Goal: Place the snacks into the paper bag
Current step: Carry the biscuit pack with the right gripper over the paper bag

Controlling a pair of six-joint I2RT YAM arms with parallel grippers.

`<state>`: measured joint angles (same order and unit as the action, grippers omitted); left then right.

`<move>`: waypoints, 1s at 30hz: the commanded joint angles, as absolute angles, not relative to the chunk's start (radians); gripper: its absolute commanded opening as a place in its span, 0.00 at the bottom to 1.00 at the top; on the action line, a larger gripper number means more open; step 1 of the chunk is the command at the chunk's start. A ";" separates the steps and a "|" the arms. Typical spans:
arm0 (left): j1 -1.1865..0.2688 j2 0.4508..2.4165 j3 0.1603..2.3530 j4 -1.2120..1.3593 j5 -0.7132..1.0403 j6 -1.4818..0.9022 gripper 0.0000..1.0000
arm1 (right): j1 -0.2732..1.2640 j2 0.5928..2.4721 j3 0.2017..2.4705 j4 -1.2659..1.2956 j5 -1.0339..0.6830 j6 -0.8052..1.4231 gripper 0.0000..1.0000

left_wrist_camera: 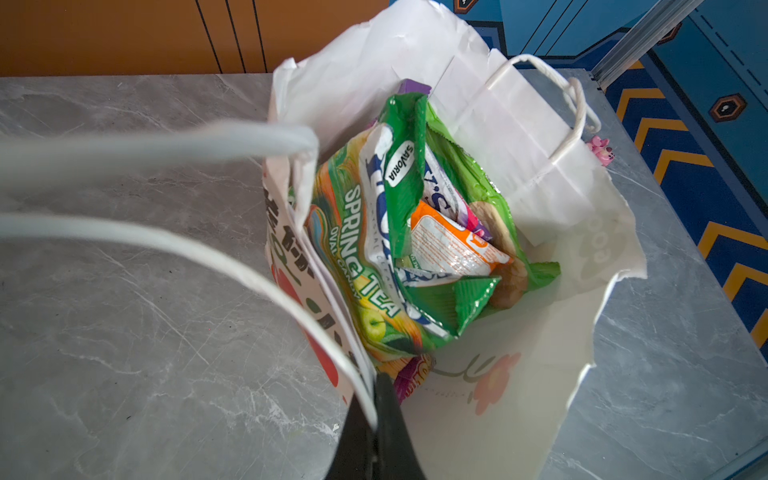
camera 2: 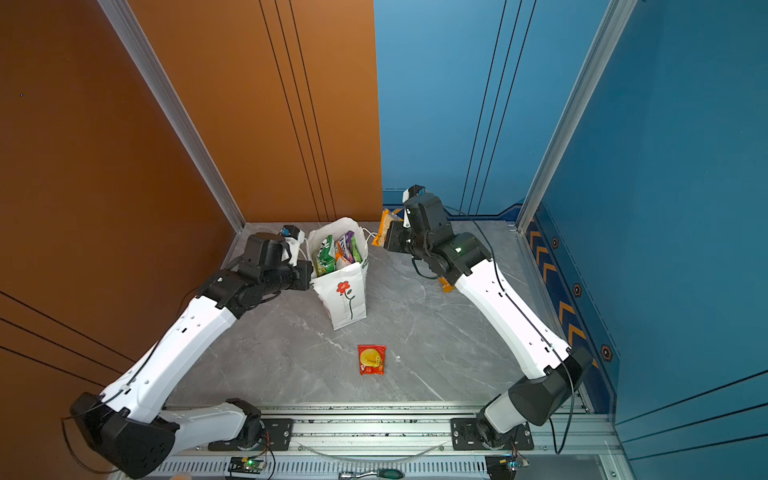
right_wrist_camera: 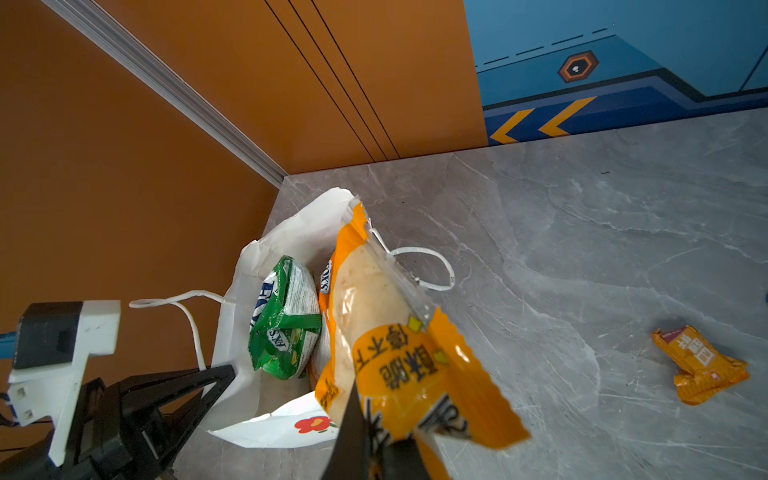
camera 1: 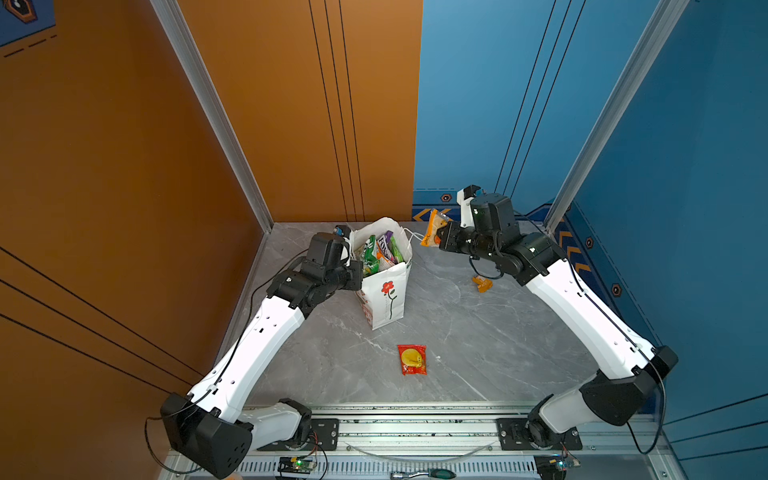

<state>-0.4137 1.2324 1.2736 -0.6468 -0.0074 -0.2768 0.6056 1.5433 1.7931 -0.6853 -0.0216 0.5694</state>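
Note:
The white paper bag (camera 1: 384, 291) (camera 2: 347, 299) stands upright at the back of the table, its mouth open. Several snacks (left_wrist_camera: 374, 249) stick out of it: green, purple and orange packets. My left gripper (left_wrist_camera: 376, 399) (camera 1: 355, 266) is shut on the bag's left rim and cord handle. My right gripper (right_wrist_camera: 374, 440) (camera 1: 440, 239) is shut on an orange packet (right_wrist_camera: 395, 340) (camera 1: 432, 228), held in the air just right of the bag's mouth. A red packet with a yellow circle (camera 1: 412, 359) (camera 2: 371, 359) lies flat in front of the bag. A small orange packet (right_wrist_camera: 700, 365) (camera 1: 482, 284) lies under the right arm.
A small pink toy (left_wrist_camera: 600, 149) sits on the table well to the right of the bag. Orange and blue walls close the back and sides. A metal rail (camera 1: 415, 428) with the arm bases runs along the front, with a green-handled screwdriver (camera 1: 432, 473) below it.

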 commanded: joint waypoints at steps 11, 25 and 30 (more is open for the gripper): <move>-0.421 1.213 1.298 -0.609 -0.028 -0.249 0.00 | 0.632 1.773 2.086 -0.745 -0.068 0.520 0.03; -0.421 1.213 1.298 -0.609 -0.025 -0.250 0.00 | 0.651 2.054 2.367 -0.799 -0.147 0.522 0.03; -0.421 1.215 1.298 -0.609 -0.025 -0.250 0.00 | 0.660 2.118 2.395 -0.802 -0.150 0.525 0.03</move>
